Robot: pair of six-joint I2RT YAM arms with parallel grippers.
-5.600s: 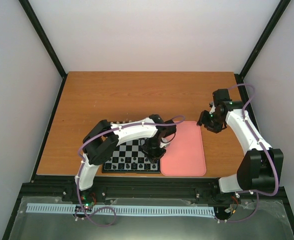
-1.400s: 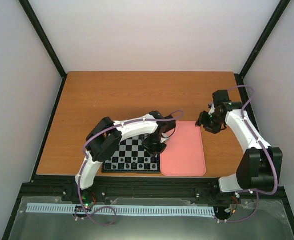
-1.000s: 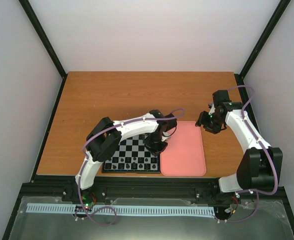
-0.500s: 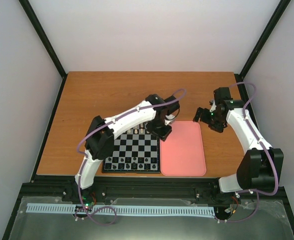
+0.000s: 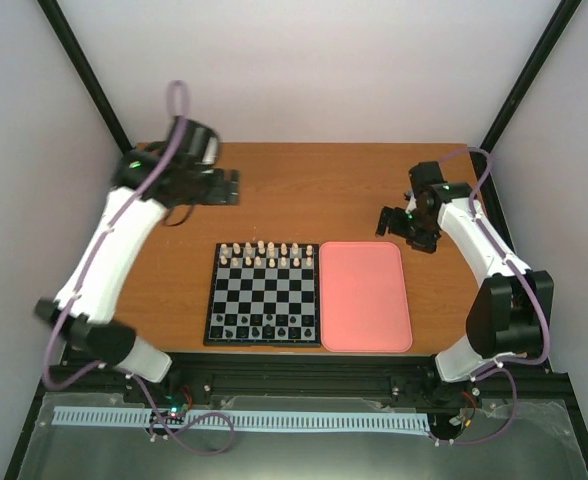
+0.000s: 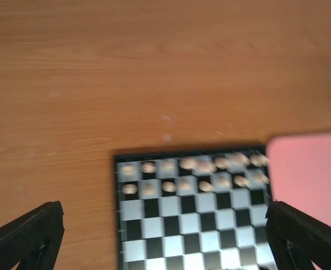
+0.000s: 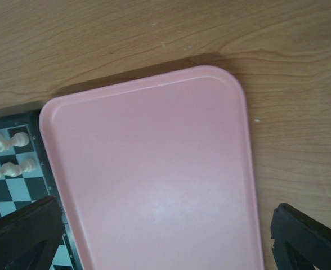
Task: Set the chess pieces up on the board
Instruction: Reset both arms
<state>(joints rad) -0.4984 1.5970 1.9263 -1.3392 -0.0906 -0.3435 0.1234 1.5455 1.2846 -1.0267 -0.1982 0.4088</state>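
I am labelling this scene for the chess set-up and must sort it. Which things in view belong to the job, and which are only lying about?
Belong to the job:
- chessboard
- black chess pieces, on its near rows

Only lying about:
- pink tray, beside the board
- cream-white pieces, on the far rows
- wooden table, under everything

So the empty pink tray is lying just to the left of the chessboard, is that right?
Not quite. The pink tray is empty, but it lies just to the right of the chessboard, not the left. The top external view shows this.
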